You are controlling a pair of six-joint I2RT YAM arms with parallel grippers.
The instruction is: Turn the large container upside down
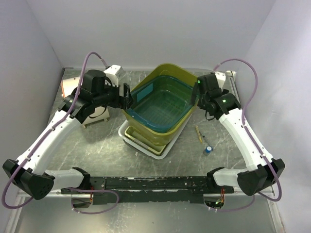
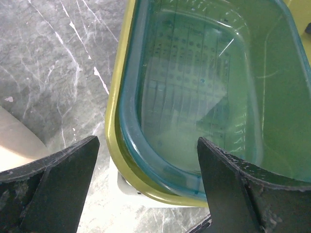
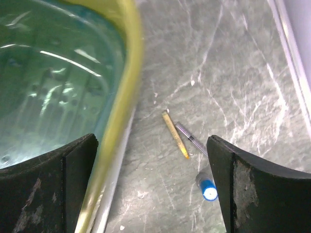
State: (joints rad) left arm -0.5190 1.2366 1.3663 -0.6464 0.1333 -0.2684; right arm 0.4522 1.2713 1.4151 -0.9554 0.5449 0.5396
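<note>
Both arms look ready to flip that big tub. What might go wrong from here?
The teal see-through tub nested inside the olive-green plastic container may tumble out as it turns.
The open left fingers and right fingers straddle only its rim, so a grip might slip.
It could land on the yellow stick and blue-capped vial nearby.

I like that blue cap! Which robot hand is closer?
Right. The right gripper is over the tub rim nearest the blue cap; the left gripper is at the opposite rim.

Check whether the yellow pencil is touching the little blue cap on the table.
Apart. The right wrist view shows a strip of table between the yellow pencil and the blue cap, and the top view shows the same gap.
</note>
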